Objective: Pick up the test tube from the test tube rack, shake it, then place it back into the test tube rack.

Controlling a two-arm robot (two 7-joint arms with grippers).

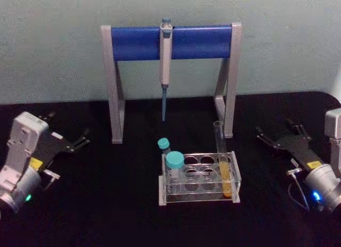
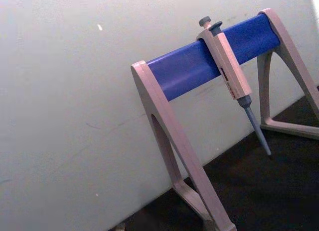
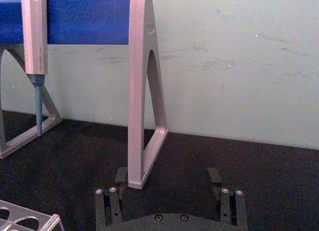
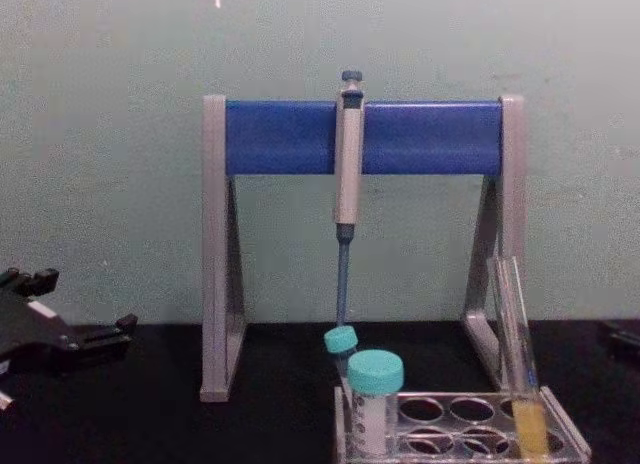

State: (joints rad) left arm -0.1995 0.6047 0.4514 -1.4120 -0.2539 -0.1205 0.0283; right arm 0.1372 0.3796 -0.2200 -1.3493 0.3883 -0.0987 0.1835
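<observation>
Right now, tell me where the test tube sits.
In the head view the test tube stands in the rack's right end, right of the capped tubes, before the pipette stand.

Left arm: we see a silver-grey boxy wrist housing, a green light and a yellow label behind our black left gripper (image 1: 80,139).
Right arm: grey casing, blue light, yellow label, thin cable; our black right gripper (image 3: 170,177) carries small screws behind its fingers.

The right gripper (image 3: 169,178) sits low over the black table (image 3: 259,166), fingers (image 3: 215,176) spread apart with nothing between them. Just beyond stands a leg of the pipette stand (image 3: 142,91), the grey pipette (image 3: 35,42) hanging from its blue bar; a corner of the test tube rack (image 3: 30,222) peeks in
</observation>
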